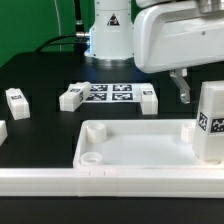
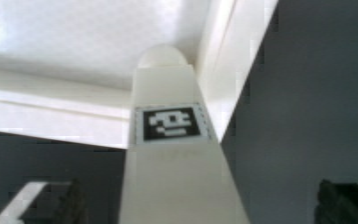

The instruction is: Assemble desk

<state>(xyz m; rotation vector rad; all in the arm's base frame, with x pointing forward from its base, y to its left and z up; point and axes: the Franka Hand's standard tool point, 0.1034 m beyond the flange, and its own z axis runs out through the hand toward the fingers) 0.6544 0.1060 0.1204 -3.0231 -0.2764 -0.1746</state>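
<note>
Gripper (image 1: pixel 184 95) open, clear of upright leg (image 1: pixel 210 122) at tabletop (image 1: pixel 120 181) edge.

The Panda's glossy white rounded shell (image 1: pixel 178 35) beside its white base column (image 1: pixel 108 35), banded in silver, a black cable (image 1: pixel 76 15) left of that column, and slim grey fingers (image 1: pixel 183 86).

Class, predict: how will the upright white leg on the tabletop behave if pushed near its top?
The leg looks tall and narrow, so it may tip unless seated in the tabletop. Its square moulded plastic look suggests it is stiff, light, and unlikely to roll.
</note>
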